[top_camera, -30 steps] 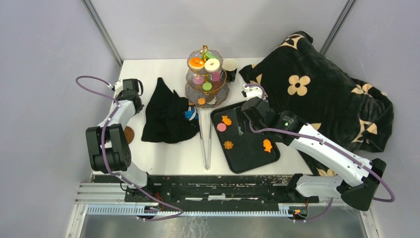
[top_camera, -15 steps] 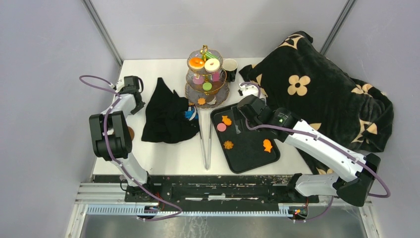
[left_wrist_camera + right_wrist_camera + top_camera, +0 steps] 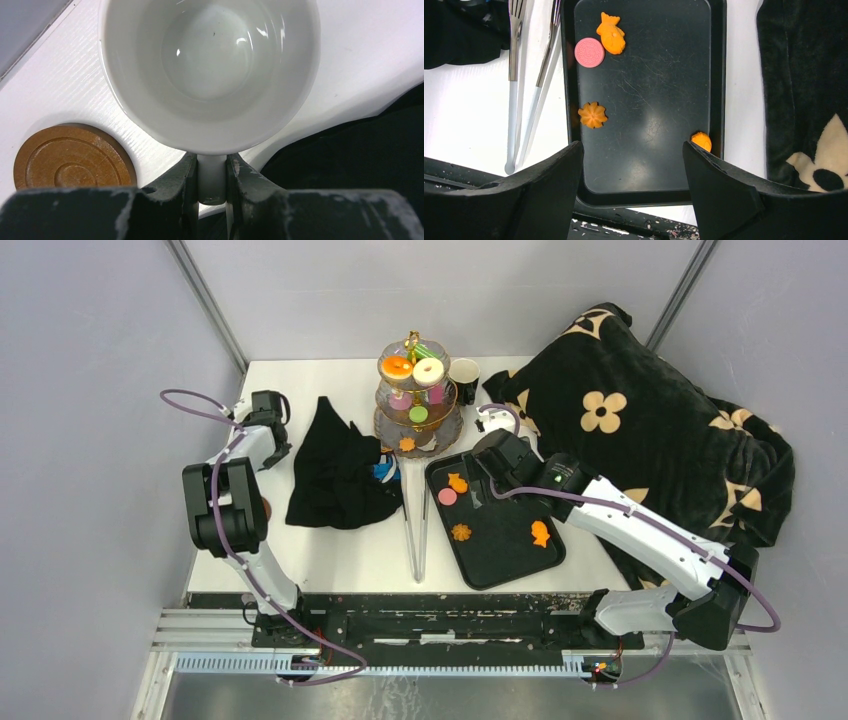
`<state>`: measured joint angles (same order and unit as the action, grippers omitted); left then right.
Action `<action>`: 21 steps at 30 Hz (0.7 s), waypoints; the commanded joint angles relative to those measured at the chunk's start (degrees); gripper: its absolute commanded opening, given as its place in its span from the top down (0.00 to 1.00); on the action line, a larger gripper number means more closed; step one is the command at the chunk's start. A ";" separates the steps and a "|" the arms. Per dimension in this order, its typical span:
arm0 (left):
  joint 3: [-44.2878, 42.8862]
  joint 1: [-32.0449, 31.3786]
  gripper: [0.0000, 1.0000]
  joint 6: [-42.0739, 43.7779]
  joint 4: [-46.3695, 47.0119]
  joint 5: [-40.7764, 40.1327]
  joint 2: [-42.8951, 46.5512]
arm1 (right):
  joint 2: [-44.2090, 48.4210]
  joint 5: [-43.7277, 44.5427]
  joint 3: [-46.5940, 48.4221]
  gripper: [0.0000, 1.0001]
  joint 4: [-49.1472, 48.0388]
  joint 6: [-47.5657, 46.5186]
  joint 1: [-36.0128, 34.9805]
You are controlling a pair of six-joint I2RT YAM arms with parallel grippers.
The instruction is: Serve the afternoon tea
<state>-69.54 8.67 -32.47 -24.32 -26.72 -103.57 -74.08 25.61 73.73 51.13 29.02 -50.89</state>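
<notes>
My left claw [image 3: 212, 172] is clamped tight on the handle of a white cup [image 3: 210, 75]. The cup is empty, its mouth facing my wrist camera. A round wooden coaster [image 3: 72, 157] lies on the white table [image 3: 370, 40] just beside it, apart from the cup. I cannot tell whether the cup's base touches the table. A black cloth [image 3: 360, 150] sits at the other side.

Over to my right claw [image 3: 631, 150]: jaws spread wide, nothing between them, hanging above the black tray [image 3: 664, 75]. On that tray, a fish-shaped orange cookie [image 3: 611, 34] touches a pink disc [image 3: 589, 52] at the far left corner. A flower-shaped orange cookie [image 3: 593, 115] sits near the left rim. A second orange cookie [image 3: 701, 141] is by the right rim, partly hidden behind my finger. Metal tongs [image 3: 514, 75] lie on the table just left of the tray.

From above, the rest of the treats are on the three-tier stand [image 3: 440, 435] at the back of the table. An orange donut [image 3: 397, 367] and a white donut [image 3: 428, 370] share the top tier, a green disc [image 3: 418, 414] lies on the middle tier, and one more orange treat [image 3: 407, 444] is on the bottom. A dark mug [image 3: 463, 372] stands just right of the stand, and the black blanket with cream flowers [image 3: 640, 430] is heaped along the right side.
</notes>
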 commanded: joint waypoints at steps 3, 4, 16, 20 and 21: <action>-2.62 0.42 0.97 -3.49 2.53 -3.48 -1.34 | 0.52 1.90 2.45 0.22 -0.46 -0.20 0.10; -2.81 0.43 0.97 -3.70 2.26 -3.17 -1.71 | 0.78 1.94 2.22 0.22 -0.59 -0.23 0.09; -6.51 0.43 0.43 -5.43 -2.71 -3.91 -0.87 | 1.22 1.72 1.45 0.21 -0.98 -0.01 0.11; -7.31 0.47 0.39 -5.15 -3.59 -4.33 0.24 | 1.68 1.68 1.07 0.21 -1.12 -0.01 0.09; -7.35 0.41 0.38 -5.03 -3.82 -4.54 0.83 | 1.81 1.77 1.05 0.21 -1.08 -0.01 0.13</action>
<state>-74.32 8.78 -35.92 -27.57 -28.47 -105.86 -74.08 25.80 73.80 51.13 29.04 -50.89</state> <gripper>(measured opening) 0.604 0.787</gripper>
